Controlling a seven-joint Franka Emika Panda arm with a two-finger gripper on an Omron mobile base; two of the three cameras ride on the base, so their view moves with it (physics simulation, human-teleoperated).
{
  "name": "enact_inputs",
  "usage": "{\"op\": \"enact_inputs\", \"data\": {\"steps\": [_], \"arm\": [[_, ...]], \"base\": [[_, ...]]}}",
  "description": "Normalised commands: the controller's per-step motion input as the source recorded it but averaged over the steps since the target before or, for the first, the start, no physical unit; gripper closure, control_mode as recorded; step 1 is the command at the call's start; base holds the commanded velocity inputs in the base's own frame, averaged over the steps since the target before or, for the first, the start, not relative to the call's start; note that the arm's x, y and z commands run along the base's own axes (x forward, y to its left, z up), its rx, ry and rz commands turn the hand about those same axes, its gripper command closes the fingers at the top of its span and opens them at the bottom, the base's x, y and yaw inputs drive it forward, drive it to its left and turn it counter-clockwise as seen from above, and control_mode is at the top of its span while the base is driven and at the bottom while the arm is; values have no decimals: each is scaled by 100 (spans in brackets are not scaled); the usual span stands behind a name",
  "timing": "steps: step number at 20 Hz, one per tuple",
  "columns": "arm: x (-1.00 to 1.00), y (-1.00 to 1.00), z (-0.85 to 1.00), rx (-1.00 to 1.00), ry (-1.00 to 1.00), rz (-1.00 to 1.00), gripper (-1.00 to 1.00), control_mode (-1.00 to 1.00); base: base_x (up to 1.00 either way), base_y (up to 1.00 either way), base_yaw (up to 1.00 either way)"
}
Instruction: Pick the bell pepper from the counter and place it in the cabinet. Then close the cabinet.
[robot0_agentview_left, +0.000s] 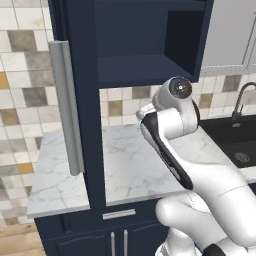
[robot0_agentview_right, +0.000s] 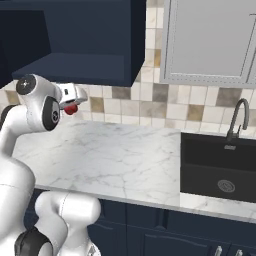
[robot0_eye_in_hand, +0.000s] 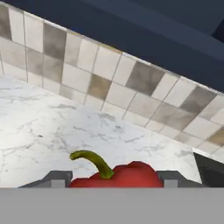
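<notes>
**A:** Starting with the left base view: the cabinet (robot0_agentview_left: 145, 45) stands open, its door (robot0_agentview_left: 82, 100) swung toward us with the silver handle (robot0_agentview_left: 67, 107) down its edge. The arm (robot0_agentview_left: 172, 130) rises in front of the counter (robot0_agentview_left: 130, 165), and its wrist hides the hand from this side.

**B:** And from the right base view?

**A:** The gripper (robot0_agentview_right: 73, 102) hangs just under the cabinet's bottom shelf (robot0_agentview_right: 75, 67), well above the counter. The pepper (robot0_agentview_right: 71, 109) shows as a small red spot at the fingers, clear of the marble. The sink (robot0_agentview_right: 220, 167) and faucet (robot0_agentview_right: 239, 117) sit well off to the right.

**B:** Is it really held?

**A:** Hand view says yes. The pepper (robot0_eye_in_hand: 116, 176) sits between the two fingertips (robot0_eye_in_hand: 57, 178), one tip at each flank, with the green stem (robot0_eye_in_hand: 94, 162) curling up toward the camera. The jaws are pinching it across its body, with tiled wall and the cabinet's underside beyond.

**B:** How will it handle?

**A:** I judge it light, glossy and rounded, so it could slide or roll in the pads if swung hard. The flesh should be firm but hollow, so it needs only a moderate squeeze. Across the widest part of the body is the right hold; the stem is too thin to trust. It still has to rise over the shelf lip.
</notes>
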Motion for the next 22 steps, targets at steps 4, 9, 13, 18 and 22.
{"op": "enact_inputs", "data": {"steps": [4, 9, 13, 18, 22], "arm": [[27, -24, 100, 9, -38, -5, 100, -100], [42, -23, 100, 13, -20, -8, 100, -100], [53, -19, 95, 19, 6, -11, 100, -100], [92, -7, 43, 20, 25, -5, 100, -100], [100, 0, -4, 8, 15, 0, 100, -100]], "base": [[0, 0, 0], [0, 0, 0], [0, 0, 0], [0, 0, 0], [0, 0, 0]]}}
